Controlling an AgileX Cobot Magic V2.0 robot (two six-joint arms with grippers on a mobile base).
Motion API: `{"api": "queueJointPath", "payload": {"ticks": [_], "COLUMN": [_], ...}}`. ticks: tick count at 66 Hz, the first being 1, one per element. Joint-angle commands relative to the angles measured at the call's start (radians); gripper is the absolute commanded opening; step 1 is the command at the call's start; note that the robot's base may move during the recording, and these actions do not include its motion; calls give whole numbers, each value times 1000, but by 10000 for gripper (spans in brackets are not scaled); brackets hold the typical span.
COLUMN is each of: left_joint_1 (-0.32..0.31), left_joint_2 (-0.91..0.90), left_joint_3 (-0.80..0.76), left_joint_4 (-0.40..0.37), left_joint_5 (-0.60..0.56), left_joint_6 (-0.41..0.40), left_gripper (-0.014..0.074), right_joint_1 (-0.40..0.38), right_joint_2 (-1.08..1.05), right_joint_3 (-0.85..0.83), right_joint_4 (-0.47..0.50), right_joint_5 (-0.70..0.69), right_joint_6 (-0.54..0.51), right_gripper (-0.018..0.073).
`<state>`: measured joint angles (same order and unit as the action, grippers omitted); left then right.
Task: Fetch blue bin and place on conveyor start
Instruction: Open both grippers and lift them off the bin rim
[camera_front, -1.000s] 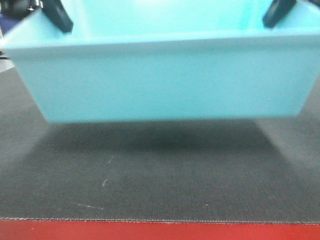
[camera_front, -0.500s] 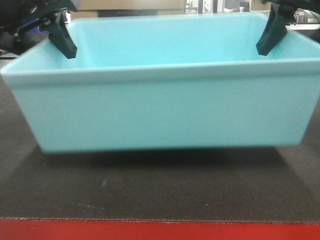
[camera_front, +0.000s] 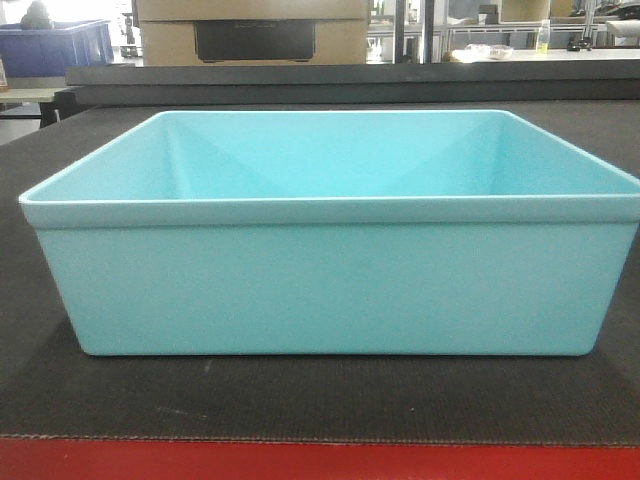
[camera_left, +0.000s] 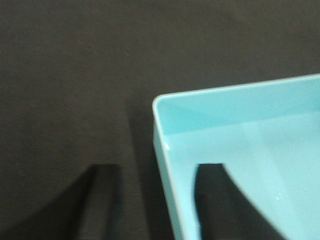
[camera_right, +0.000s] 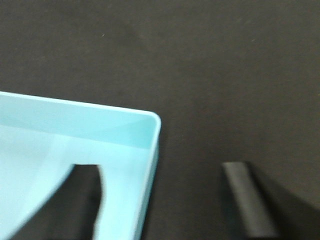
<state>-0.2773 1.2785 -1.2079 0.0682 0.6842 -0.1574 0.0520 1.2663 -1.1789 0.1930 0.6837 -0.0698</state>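
Turquoise blue bin (camera_front: 330, 285) rests on the conveyor start (camera_front: 300, 400); left hand (camera_left: 156, 197) and right hand (camera_right: 165, 197) straddle its rims, fingers spread.

A warehouse or logistics workshop is indicated. A wide dark woven conveyor belt (camera_front: 300, 395) edged in red fills the foreground, a cardboard box (camera_front: 255, 30) is seen behind it, a dark blue storage bin (camera_front: 60, 45) stands at the far left, and metal shelving (camera_front: 470, 30) with small items is visible at the back.
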Motion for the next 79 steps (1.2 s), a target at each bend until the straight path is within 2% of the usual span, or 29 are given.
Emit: {"api": "queueJointPath", "payload": {"ticks": [1, 4, 6, 9, 10, 16, 23, 43, 49, 60, 79], "left_joint_1": [44, 72, 89, 114, 122, 164, 184, 183, 183, 183, 183], "left_joint_2": [-63, -88, -104, -132, -140, -193, -258, -500, -568, -701, -890], "left_joint_3": [10, 24, 39, 63, 72, 149, 258, 670, 755, 820, 820], "left_joint_4": [36, 51, 56, 61, 61, 61, 61, 61, 61, 59, 55], "left_joint_5": [13, 13, 13, 7, 5, -14, -54, -292, -331, -353, -389], "left_joint_6": [0, 0, 0, 0, 0, 0, 0, 0, 0, 0, 0], "left_gripper": [36, -55, -106, -111, -111, -111, -111, -111, -111, -111, -111], "right_joint_1": [-30, -57, -68, -92, -99, -135, -148, -148, -148, -148, -148], "right_joint_2": [-38, -55, -65, -81, -89, -125, -178, -381, -459, -638, -981], "right_joint_3": [-4, 0, 6, 20, 27, 93, 202, 614, 716, 772, 772], "right_joint_4": [-39, -40, -40, -40, -40, -40, -41, -45, -45, -48, -48], "right_joint_5": [22, 32, 32, 30, 28, 0, -47, -321, -388, -404, -412], "right_joint_6": [-8, -8, -8, -8, -8, -8, -8, -16, -37, -40, -64], "right_gripper": [162, 13, -41, -159, -167, -162, -162, -162, -162, -162, -162]}}
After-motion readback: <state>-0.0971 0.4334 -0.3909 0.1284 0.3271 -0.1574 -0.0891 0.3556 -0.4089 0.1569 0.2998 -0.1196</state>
